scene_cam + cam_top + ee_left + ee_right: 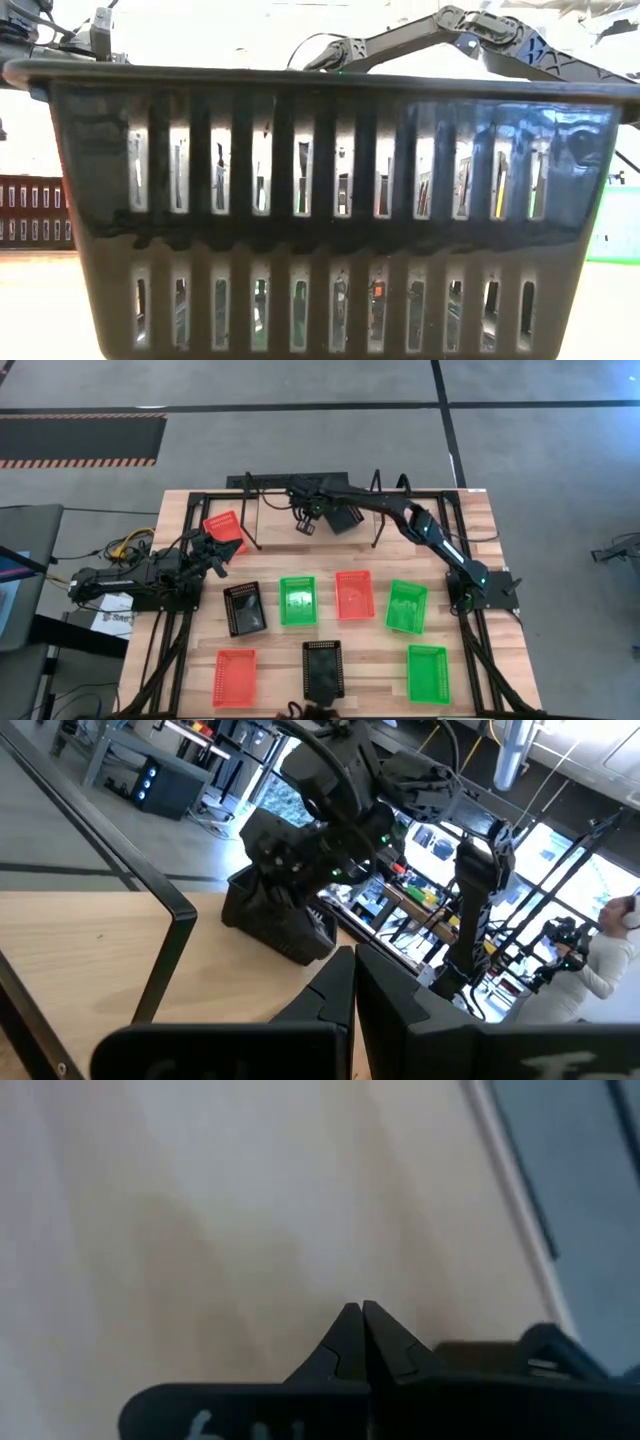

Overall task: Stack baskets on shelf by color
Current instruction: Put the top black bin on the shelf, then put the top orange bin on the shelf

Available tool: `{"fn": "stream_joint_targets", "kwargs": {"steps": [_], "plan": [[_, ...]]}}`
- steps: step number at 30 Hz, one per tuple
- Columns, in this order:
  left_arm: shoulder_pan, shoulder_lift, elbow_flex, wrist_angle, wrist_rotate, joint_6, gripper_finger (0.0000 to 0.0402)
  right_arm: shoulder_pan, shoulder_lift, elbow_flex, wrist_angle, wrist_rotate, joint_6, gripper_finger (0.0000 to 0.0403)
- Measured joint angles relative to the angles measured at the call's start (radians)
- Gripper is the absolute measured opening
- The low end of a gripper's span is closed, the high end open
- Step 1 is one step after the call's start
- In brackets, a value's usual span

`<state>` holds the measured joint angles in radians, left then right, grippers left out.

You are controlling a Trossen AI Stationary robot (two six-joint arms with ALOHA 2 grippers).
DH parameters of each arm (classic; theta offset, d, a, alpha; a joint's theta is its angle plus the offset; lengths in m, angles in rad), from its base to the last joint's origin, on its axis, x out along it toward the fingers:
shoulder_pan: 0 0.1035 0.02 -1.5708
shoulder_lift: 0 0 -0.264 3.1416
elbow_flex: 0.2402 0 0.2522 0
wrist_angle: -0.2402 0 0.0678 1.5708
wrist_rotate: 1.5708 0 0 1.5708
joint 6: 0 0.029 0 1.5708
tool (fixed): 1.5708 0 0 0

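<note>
Left gripper [352, 982]: jaws clenched on nothing, tips pressed together, as its own wrist view shows. In the high view it [228, 548] sits at the left side of the wooden slatted tabletop [480, 520], its tip at the near edge of a red-orange plastic mesh basket [222, 525] lying near the far-left corner.

Right gripper [361, 1338]: jaws likewise clenched and empty, held over bare wood. In the high view its arm reaches across the far edge, with the gripper [306, 524] inside the low black wire shelf [250, 510]. A black basket [344, 518] lies on the shelf just beside it.

Remaining baskets lie apart on the tabletop, open side up. Middle row, left to right: a black basket [244, 608], a green basket [298, 601], a red-orange basket [354, 595] and a slightly tilted green basket [406, 606]. Near row: a red-orange basket [234, 678], a black basket [323, 669] and a green basket [427, 674].

The low view is almost filled by the slatted side of a black basket [330, 215] standing just before the camera, with one dark arm [460, 35] passing above it.

The left wrist view shows the right arm's wrist [310, 850] over a black basket [285, 925], and a person in white [610, 955] in the room beyond.
</note>
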<state>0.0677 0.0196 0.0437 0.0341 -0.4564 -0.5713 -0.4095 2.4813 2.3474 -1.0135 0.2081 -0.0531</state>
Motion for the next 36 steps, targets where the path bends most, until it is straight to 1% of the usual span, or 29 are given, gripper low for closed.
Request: {"fn": "stream_joint_targets", "kwargs": {"steps": [3, 7, 13, 25, 29, 33, 36], "plan": [[0.000, 0.000, 0.000, 0.000, 0.000, 0.000, 0.0000, -0.013, 0.000, 0.000, 0.012, 0.033, 0.000, 0.0000], [0.000, 0.000, 0.000, 0.000, 0.000, 0.000, 0.0000, -0.033, 0.000, 0.000, 0.007, 0.041, 0.000, 0.0000], [0.000, 0.000, 0.000, 0.000, 0.003, -0.001, 0.0000, -0.066, 0.000, 0.000, 0.004, 0.091, 0.000, 0.0000], [0.000, 0.000, 0.000, -0.001, 0.002, -0.002, 0.0000, -0.104, -0.007, 0.006, -0.016, 0.106, 0.003, 0.0000], [0.000, 0.000, 0.000, -0.001, -0.001, -0.001, 0.0000, -0.095, -0.065, 0.006, 0.005, 0.085, 0.018, 0.0000], [0.000, 0.000, 0.000, 0.000, -0.004, 0.013, 0.0000, -0.061, -0.170, 0.008, 0.009, 0.050, 0.018, 0.0000], [0.000, 0.000, 0.000, 0.000, -0.026, 0.014, 0.0000, -0.027, -0.267, 0.008, 0.005, 0.047, 0.005, 0.0000]]}}
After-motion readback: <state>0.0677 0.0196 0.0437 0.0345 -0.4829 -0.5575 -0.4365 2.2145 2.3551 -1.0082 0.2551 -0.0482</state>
